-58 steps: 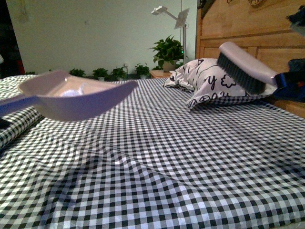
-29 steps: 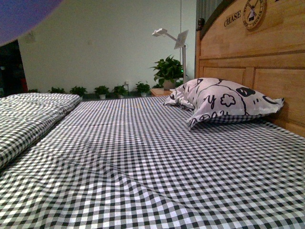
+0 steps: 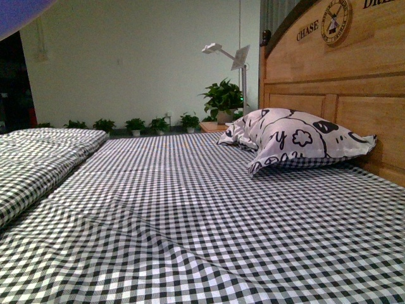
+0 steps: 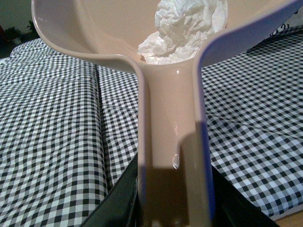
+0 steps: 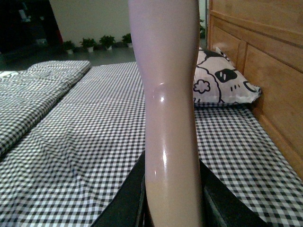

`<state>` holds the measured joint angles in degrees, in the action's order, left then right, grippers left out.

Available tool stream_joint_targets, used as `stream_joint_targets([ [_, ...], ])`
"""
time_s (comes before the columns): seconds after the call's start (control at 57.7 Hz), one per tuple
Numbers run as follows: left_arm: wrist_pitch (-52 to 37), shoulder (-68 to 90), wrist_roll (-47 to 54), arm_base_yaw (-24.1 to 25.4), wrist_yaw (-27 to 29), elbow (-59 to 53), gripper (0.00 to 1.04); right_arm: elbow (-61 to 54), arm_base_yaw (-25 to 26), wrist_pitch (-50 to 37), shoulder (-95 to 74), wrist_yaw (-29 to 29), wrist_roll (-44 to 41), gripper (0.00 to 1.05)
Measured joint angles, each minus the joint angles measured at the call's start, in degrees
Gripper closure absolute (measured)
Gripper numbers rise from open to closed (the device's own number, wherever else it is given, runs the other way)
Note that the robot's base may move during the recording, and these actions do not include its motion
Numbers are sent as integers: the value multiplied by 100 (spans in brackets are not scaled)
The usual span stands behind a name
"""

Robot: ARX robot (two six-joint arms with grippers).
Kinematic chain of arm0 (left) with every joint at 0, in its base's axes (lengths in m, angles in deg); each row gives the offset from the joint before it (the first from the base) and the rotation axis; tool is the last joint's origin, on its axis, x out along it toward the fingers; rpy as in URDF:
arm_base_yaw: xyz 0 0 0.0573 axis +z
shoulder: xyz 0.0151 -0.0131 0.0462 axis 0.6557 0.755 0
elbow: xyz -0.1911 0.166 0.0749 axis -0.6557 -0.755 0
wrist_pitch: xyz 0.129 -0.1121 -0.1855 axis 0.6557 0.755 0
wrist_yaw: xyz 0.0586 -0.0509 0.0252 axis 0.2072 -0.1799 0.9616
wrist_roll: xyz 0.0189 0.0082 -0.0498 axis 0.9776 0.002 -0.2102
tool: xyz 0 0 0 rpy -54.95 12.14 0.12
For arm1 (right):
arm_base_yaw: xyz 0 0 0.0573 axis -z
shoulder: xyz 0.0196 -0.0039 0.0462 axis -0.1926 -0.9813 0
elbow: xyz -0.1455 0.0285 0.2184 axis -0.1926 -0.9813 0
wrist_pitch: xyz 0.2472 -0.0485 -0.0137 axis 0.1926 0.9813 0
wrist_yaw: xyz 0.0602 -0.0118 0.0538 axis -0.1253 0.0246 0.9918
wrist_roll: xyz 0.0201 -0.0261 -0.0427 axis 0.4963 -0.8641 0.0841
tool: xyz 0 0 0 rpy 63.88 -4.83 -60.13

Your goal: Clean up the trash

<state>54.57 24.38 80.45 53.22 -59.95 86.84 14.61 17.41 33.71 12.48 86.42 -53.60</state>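
Note:
In the left wrist view my left gripper [image 4: 173, 208] is shut on the handle of the beige dustpan [image 4: 170, 132]. The trash, a crumpled white tissue wad [image 4: 182, 28], lies in the pan's bowl. The pan is held well above the checked bed. In the front view only a blurred corner of the dustpan [image 3: 22, 11] shows at the top left. In the right wrist view my right gripper [image 5: 173, 208] is shut on the brush's smooth beige handle [image 5: 170, 109], held up over the bed; its bristles are out of view.
A black-and-white checked sheet [image 3: 202, 215] covers the bed. A patterned pillow [image 3: 297, 139] leans on the wooden headboard [image 3: 342, 82] at the right. A folded checked quilt [image 3: 38, 158] lies at the left. Potted plants [image 3: 221, 98] and a lamp stand behind.
Both arms have risen out of the front view: the dustpan with the tissue went up to the top left corner, and the brush left the frame at the right.

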Motion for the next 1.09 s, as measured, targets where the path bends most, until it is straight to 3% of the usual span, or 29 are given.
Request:
stream_joint_targets([
  [1.093, 0, 0, 0, 4, 2, 0, 78, -26, 0, 4, -20, 0, -2, 84],
])
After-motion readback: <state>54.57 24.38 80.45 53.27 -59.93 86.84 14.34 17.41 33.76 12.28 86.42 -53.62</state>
